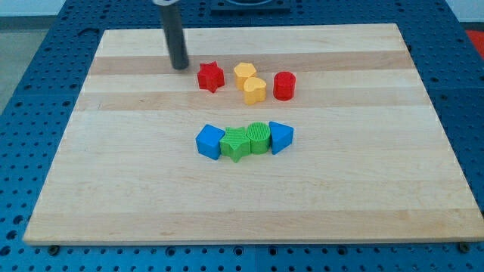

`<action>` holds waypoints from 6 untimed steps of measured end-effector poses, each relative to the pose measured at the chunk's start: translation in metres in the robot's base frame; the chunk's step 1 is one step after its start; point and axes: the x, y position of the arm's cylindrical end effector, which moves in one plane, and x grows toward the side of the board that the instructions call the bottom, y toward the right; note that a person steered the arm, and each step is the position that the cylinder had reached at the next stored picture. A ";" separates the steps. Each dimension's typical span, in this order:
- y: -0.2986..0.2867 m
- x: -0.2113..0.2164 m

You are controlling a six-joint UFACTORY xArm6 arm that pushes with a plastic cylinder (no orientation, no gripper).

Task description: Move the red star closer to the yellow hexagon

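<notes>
The red star point(211, 77) lies on the wooden board point(113, 166) near the view's top middle. The yellow hexagon point(244, 73) sits just to its right, a small gap between them. My tip point(180, 66) stands on the board to the left of the red star, slightly higher in the view, a short gap away and not touching it.
A yellow heart-like block point(255, 90) touches the hexagon's lower right. A red cylinder point(284, 85) stands right of it. Lower down is a row: blue cube point(209, 141), green star point(236, 143), green cylinder point(259, 137), blue block point(280, 137).
</notes>
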 end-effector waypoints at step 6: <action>0.072 0.032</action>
